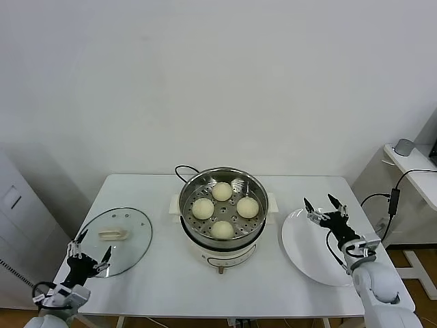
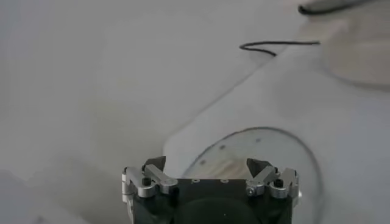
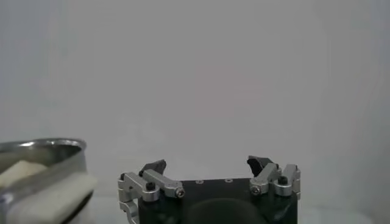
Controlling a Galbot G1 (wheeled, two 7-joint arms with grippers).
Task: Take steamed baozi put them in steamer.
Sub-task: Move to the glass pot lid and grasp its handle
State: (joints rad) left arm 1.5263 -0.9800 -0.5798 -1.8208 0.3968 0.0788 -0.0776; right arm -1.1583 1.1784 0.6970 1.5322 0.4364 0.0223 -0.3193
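Several pale cream baozi sit on the perforated tray inside the round steel steamer, which stands on a white base at the table's middle. My right gripper is open and empty over the flat white plate, to the right of the steamer. In the right wrist view my right gripper has its jaws spread, with the steamer's rim off to one side. My left gripper is open and empty at the front left, over the edge of the glass lid; it also shows in the left wrist view.
The glass lid with a cream handle lies flat at the left; it shows in the left wrist view. A black cord loops behind the steamer. A side table stands at the far right.
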